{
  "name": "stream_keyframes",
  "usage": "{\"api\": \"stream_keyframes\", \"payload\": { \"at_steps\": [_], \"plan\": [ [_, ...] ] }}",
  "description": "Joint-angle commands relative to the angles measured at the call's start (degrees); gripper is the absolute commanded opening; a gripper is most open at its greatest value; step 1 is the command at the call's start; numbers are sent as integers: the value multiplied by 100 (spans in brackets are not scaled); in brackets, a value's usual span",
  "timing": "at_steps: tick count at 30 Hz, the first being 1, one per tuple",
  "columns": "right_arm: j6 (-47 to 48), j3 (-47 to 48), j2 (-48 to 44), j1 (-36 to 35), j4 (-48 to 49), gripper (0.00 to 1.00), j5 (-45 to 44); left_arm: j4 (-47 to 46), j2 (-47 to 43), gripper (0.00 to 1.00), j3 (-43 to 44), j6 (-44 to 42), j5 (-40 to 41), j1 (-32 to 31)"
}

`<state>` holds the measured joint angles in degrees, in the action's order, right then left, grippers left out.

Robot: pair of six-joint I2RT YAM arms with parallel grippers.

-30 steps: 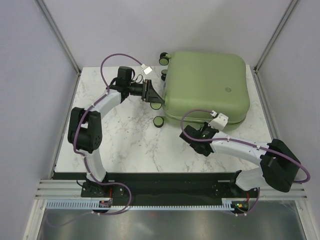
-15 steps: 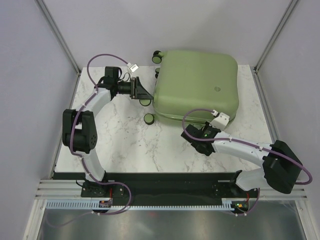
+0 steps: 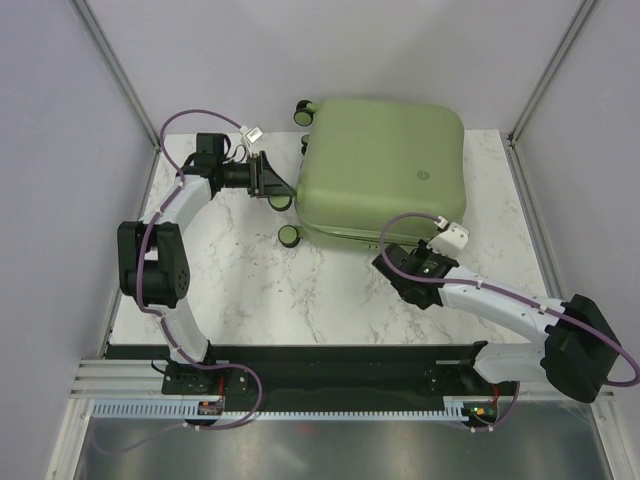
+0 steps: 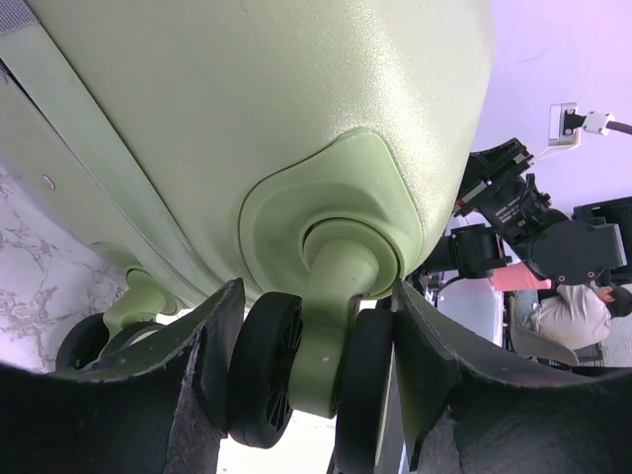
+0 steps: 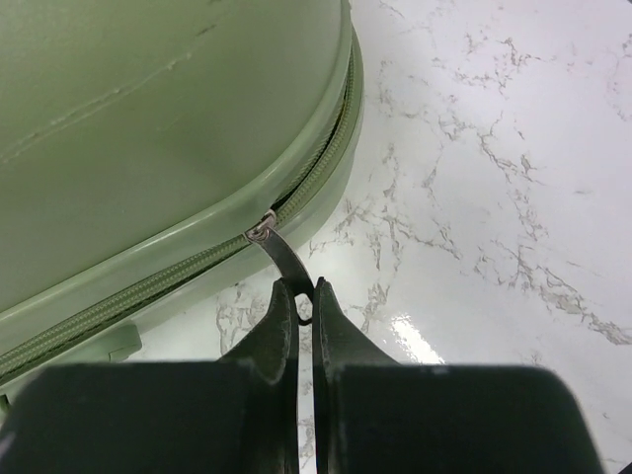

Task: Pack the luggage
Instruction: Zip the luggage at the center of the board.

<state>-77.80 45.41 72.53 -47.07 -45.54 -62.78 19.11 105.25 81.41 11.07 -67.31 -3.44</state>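
The luggage (image 3: 385,165), a pale sage-green hard-shell suitcase, lies flat and closed at the back of the marble table. My left gripper (image 3: 276,190) is at its left end, shut on a black double caster wheel (image 4: 265,370). A finger presses on each side of that wheel, and the green shell (image 4: 296,99) fills the view above. My right gripper (image 3: 402,262) is at the near edge of the suitcase, shut on the dark zipper pull (image 5: 279,249). The pull hangs from the slider on the green zipper (image 5: 326,158), and the jaws (image 5: 305,296) pinch its loop end.
Three more caster wheels show, one (image 3: 289,236) at the near left corner and two (image 3: 301,110) at the far left. Bare marble table (image 3: 250,290) lies in front of the suitcase. Grey walls and metal posts (image 3: 120,70) enclose the table.
The suitcase has slid left and back, turning a little, with my left gripper drawing back left on the wheel. My right gripper has shifted slightly right, still pinching the zipper pull.
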Motion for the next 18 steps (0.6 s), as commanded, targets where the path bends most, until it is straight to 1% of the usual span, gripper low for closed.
{"api": "stream_keyframes", "payload": {
  "at_steps": [1, 8, 11, 18],
  "plan": [
    [247, -164, -424, 497, -878, 0, -1438, -338, -391, 2, 420, -439, 1783, 907],
    [590, -295, -758, 725, -834, 0, -1578, -303, -418, 2, 543, -395, 1712, 924],
    [766, -436, -916, 944, -799, 0, -1675, -286, -453, 2, 534, -404, 1712, 916],
    [1267, -515, -1048, 1498, -342, 0, -1737, -154, -619, 2, 543, -413, 1782, 924]
  ]
}}
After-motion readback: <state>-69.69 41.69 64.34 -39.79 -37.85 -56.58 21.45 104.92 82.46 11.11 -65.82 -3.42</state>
